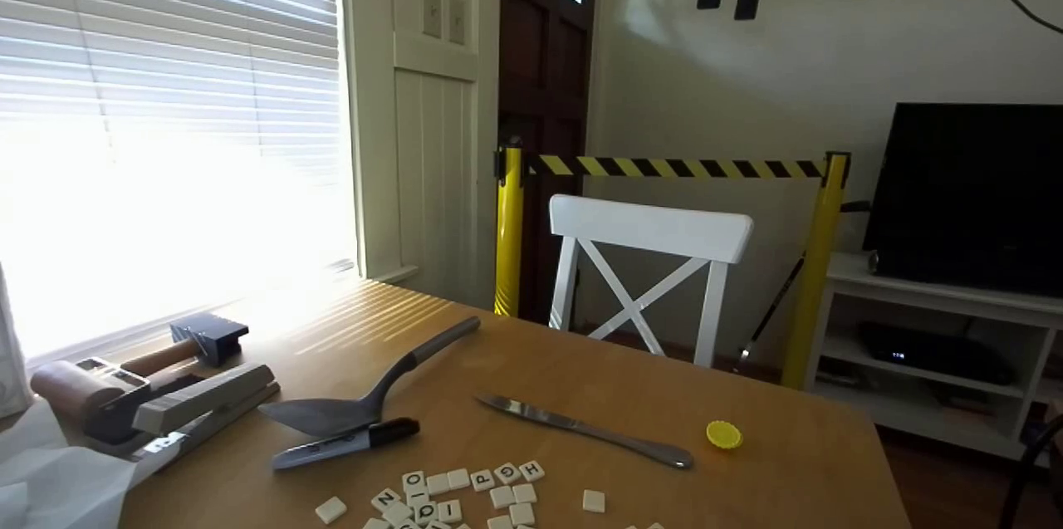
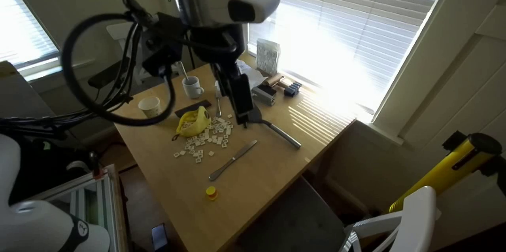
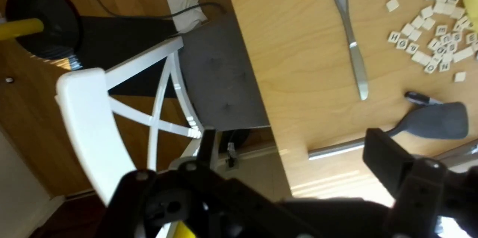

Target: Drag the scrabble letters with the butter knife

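Jaws gape; metal knife (image 3: 352, 45) lies flat.

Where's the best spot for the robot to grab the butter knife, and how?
Probably the handle of the butter knife, from straight above, the claw pinching across its narrow width: it lies flat, and the blade is left free for dragging letters.

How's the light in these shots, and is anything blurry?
In both exterior views, the window blinds are washed out white low down and sunlight stripes the table; in the wrist view, the gripper looks dark and blurred, a patch low in the picture glares white, yet several scrabble letters are legible.
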### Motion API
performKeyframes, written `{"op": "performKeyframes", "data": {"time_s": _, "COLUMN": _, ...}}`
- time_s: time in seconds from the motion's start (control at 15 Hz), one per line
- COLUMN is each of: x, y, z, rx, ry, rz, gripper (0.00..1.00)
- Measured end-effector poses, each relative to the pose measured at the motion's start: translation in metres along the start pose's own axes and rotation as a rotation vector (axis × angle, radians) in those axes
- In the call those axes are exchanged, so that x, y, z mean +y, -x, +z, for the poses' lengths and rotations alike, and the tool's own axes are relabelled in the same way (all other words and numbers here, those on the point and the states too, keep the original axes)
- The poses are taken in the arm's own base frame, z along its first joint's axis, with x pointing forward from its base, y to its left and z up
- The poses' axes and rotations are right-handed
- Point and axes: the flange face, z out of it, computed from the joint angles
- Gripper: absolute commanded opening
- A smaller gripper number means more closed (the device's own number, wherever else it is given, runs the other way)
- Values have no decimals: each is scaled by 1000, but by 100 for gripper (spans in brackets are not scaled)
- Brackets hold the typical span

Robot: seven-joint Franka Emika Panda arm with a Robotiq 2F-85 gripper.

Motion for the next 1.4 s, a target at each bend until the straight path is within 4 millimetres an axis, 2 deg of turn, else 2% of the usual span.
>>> {"op": "performKeyframes", "data": {"time_s": 0.27, "x": -72, "y": 30, "z": 61, "rx": -129, "ry": -19, "rz": -145, "gripper": 100}}
{"op": "performKeyframes", "data": {"time_s": 0.47, "x": -110, "y": 53, "z": 99, "rx": -165, "ry": -21, "rz": -224, "gripper": 100}}
{"op": "performKeyframes", "data": {"time_s": 0.67, "x": -144, "y": 69, "z": 128, "rx": -137, "ry": -62, "rz": -308, "gripper": 100}}
{"op": "performKeyframes", "data": {"time_s": 0.8, "x": -150, "y": 73, "z": 133, "rx": -142, "ry": -60, "rz": -318, "gripper": 100}}
{"op": "performKeyframes", "data": {"time_s": 1.4, "x": -147, "y": 70, "z": 132, "rx": -141, "ry": -64, "rz": -306, "gripper": 100}}
